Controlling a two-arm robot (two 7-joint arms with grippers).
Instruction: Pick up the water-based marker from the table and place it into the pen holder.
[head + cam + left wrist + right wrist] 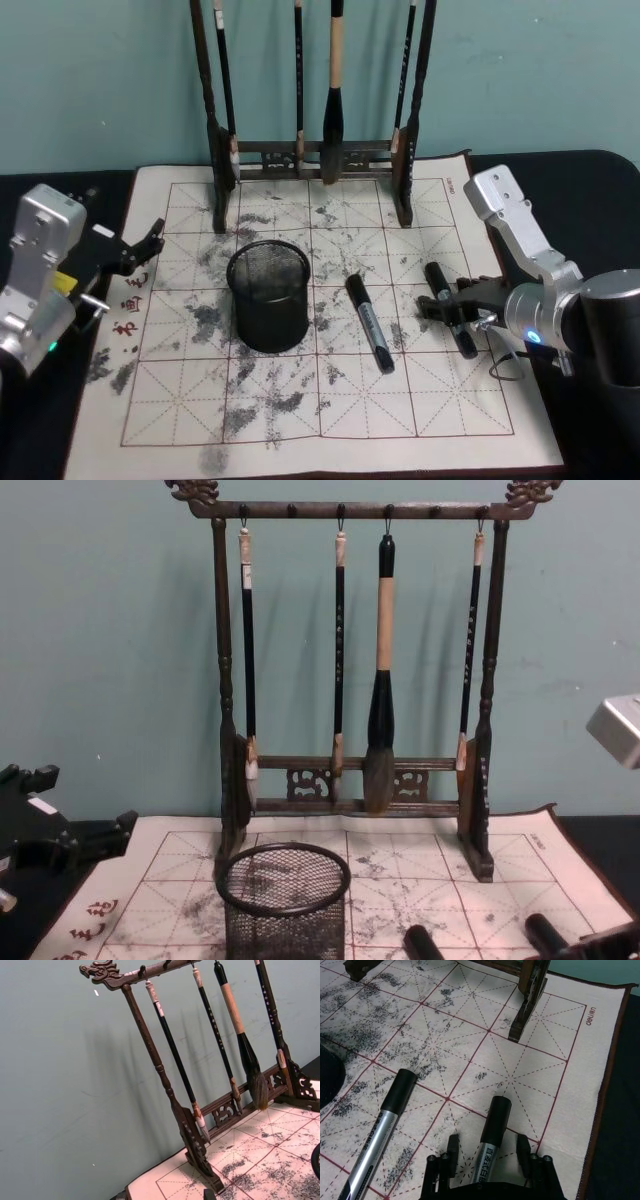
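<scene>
Lying on the ink-stained mat (330,420) to the right of the pen holder (265,318), the water-based marker (493,1132) sits between the jaws of the right gripper (488,1142), which we see spread open with a gap on each side of the barrel. That arm reaches in low from the right. The marker's rear end is hidden under the gripper. A second marker (369,323) lies between it and the holder. The left gripper (140,252) hovers at the mat's left edge over the black bench (590,170), jaws open.
</scene>
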